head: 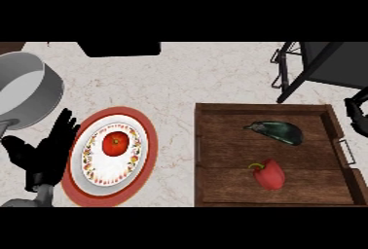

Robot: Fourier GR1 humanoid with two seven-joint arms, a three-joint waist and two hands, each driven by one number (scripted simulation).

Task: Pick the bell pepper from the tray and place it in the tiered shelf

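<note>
A red bell pepper (270,174) with a green stem lies in the front part of the dark wooden tray (215,160) at the right. Behind it in the same tray lies a dark green eggplant (277,132). The black tiered shelf (323,68) stands at the back right corner, only partly in view. My left hand (45,148) rests open at the left, fingers up, beside the plate. My right hand (357,111) shows only at the right edge, beyond the tray's handle, well apart from the pepper.
A white plate (111,168) with a red rim and patterned border holds a tomato (116,144) at the front left. A grey pot (25,90) stands at the far left. A black object (119,47) sits at the back edge.
</note>
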